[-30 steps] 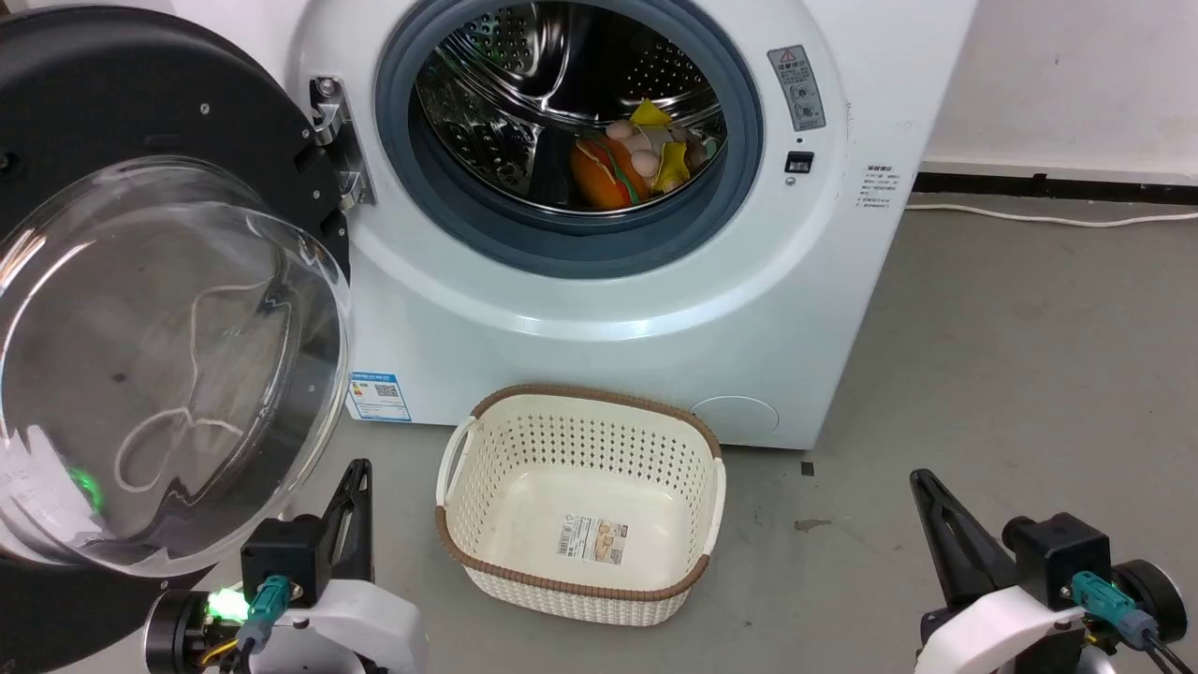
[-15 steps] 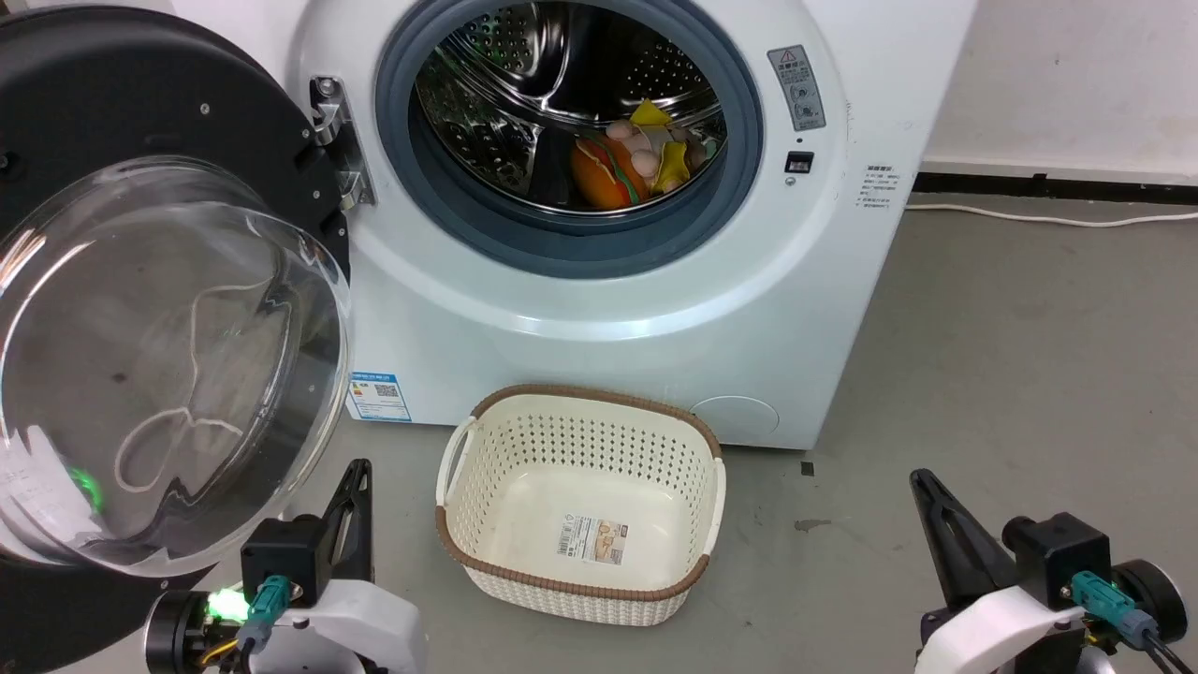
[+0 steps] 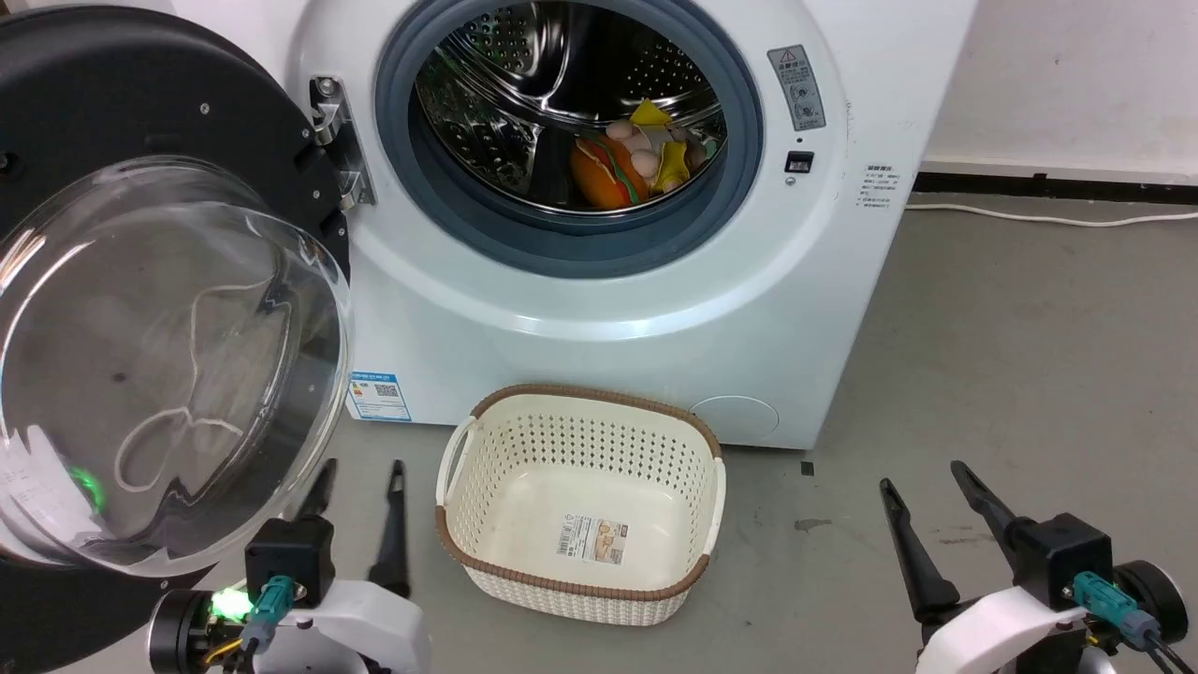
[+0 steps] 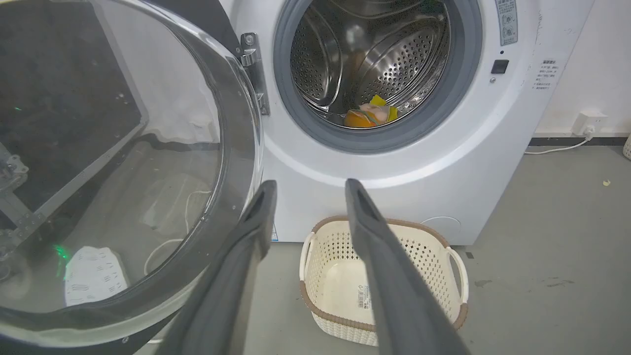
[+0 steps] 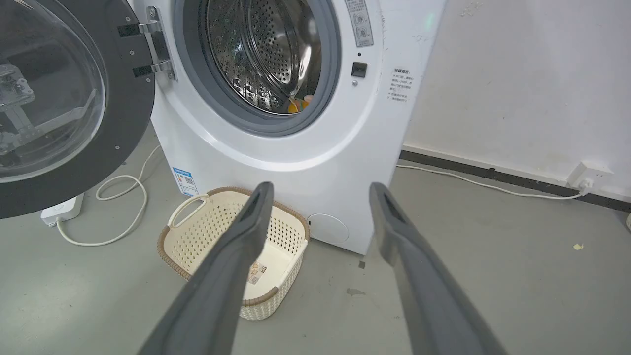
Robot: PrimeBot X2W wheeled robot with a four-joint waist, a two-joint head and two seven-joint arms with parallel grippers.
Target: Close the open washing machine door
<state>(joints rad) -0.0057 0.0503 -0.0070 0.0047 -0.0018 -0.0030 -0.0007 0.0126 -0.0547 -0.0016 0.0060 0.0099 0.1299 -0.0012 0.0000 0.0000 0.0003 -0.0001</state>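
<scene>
gaping wide, the left jaws and right jaws hold nothing (washing machine door (image 3: 159, 309) hangs open).

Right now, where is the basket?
In the head view, the cream basket sits on the floor before the washing machine, right of the open washing machine door.

Each arm ends in a smooth white shell (image 3: 360, 618), rounded like a moulded cuff. On it sits a square black block (image 3: 290, 560), and to the outer side a round black housing (image 3: 1156, 594). A teal connector (image 3: 1100, 592) plugs in at each wrist. The right one trails a black cable (image 3: 1165, 655); the left has thin yellow wires (image 3: 217, 649) and a bright green light (image 3: 223, 604). The left gripper (image 3: 363, 468) and right gripper (image 3: 921, 476) share the same fingers (image 4: 369, 236): long, matte charcoal blades tapering to blunt tips, each with a shallow slot inside.
</scene>
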